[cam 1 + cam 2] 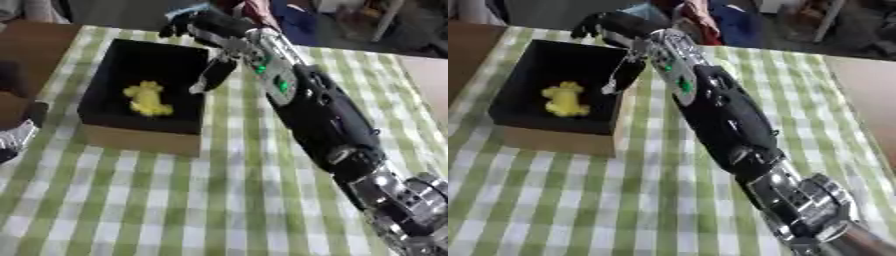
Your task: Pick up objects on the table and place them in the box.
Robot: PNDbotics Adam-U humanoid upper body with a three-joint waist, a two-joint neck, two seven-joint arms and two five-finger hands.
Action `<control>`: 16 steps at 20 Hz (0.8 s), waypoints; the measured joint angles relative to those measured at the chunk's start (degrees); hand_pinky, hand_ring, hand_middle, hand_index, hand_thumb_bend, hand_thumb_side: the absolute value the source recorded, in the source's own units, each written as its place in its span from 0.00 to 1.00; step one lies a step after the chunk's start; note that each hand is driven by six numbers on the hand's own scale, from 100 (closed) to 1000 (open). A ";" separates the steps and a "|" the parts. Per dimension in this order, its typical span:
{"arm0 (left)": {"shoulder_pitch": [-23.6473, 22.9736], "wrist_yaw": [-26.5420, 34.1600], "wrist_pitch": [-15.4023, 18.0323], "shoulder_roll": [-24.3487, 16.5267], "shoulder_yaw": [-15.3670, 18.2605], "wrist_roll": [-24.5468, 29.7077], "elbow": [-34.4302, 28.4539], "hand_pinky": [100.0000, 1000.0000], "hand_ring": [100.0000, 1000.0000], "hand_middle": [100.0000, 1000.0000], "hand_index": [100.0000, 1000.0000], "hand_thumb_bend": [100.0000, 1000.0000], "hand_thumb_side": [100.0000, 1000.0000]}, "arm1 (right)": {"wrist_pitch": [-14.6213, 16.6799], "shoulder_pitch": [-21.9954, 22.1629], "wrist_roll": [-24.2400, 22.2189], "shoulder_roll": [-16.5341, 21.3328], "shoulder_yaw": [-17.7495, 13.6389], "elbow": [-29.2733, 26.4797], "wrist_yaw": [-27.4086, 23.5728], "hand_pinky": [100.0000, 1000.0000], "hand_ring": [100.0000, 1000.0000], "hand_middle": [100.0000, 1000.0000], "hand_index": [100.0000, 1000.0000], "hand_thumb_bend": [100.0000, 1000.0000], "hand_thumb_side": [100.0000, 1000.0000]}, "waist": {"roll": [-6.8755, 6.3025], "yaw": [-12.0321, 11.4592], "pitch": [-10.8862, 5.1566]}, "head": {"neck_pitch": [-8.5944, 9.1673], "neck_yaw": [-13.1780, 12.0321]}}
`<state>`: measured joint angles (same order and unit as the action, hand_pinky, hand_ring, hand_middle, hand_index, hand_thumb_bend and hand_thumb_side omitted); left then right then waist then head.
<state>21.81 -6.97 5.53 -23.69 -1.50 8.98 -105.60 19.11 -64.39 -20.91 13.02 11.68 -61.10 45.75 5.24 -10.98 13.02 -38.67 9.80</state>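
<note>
Tabletop [175, 210] carried a green-and-white checked cloth; the box served as landmark.

Right arm [315, 115] came in from the near right corner and ran diagonally to the box's far right corner.

Box [114, 112]: black inside, tan cardboard outside, open-topped, sitting on the cloth.

Right hand [210, 25] hung over the box's far right rim, one dark finger [213, 75] pointing down just inside the right wall. Whether the remaining fingers were released or clenched could not be told, and nothing could be seen in them.

Left hand [17, 137]: only a sliver of silver and black showed left of the box; fingers unreadable.

Yellow toy [147, 99] lay on the box floor, left of centre, apart from the hand.

Risk, as a judgement: with the arm stretched low over the right wall, pulling back could catch the rim and drag or tip the box. No other loose objects visible around the box.
</note>
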 measured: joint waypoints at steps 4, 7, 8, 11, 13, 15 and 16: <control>-0.34 -0.20 -0.01 -0.02 0.19 -0.01 0.33 0.67 0.53 0.53 0.71 0.26 0.00 | -1.72 -0.16 0.21 3.49 -0.45 -2.47 -3.63 0.75 0.81 0.77 0.88 0.56 0.11 | 0.10 0.33 -0.03 | 0.00 -0.24; -0.58 -0.26 -0.01 -0.06 0.36 -0.02 0.34 0.67 0.53 0.53 0.71 0.26 0.00 | -2.52 -0.12 0.31 4.53 -0.81 -3.13 -4.57 0.74 0.81 0.77 0.88 0.56 0.10 | 0.10 0.49 -0.09 | 0.02 -0.38; -0.69 -0.39 -0.02 -0.14 0.46 -0.03 0.35 0.67 0.53 0.53 0.71 0.26 0.00 | -2.90 0.25 0.61 4.80 -1.23 -3.05 -4.57 0.74 0.81 0.77 0.88 0.56 0.10 | 0.10 0.91 -0.09 | 0.05 -0.47; -0.70 -0.69 -0.01 -0.47 0.66 -0.04 0.36 0.67 0.53 0.53 0.71 0.26 0.00 | -4.86 1.95 1.67 7.46 -3.72 -0.59 -4.55 0.73 0.81 0.76 0.88 0.55 0.09 | -0.14 1.28 -0.08 | 0.45 -0.49; -0.72 -0.76 -0.01 -0.51 0.68 -0.03 0.36 0.67 0.53 0.53 0.71 0.26 0.00 | -6.31 2.72 2.56 8.84 -5.36 1.75 -4.55 0.73 0.81 0.76 0.88 0.55 0.08 | -0.31 1.40 -0.04 | 0.61 -0.48; -0.80 -0.93 0.00 -0.51 0.70 -0.04 0.36 0.67 0.53 0.53 0.71 0.26 0.00 | -7.71 3.61 3.66 9.94 -6.85 4.40 -4.57 0.73 0.81 0.75 0.88 0.55 0.08 | -0.51 1.47 0.11 | 0.89 -0.46; -0.90 -1.01 0.01 -0.51 0.71 -0.05 0.36 0.67 0.53 0.53 0.71 0.26 0.00 | -8.36 4.00 4.21 10.37 -7.50 5.72 -4.59 0.73 0.81 0.75 0.88 0.55 0.08 | -0.63 1.52 0.14 | 0.99 -0.44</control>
<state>20.91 -7.97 5.54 -24.21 -0.79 8.93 -105.25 10.75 -60.38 -16.70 23.39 4.18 -55.38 41.17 4.61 -9.46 13.16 -37.68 9.36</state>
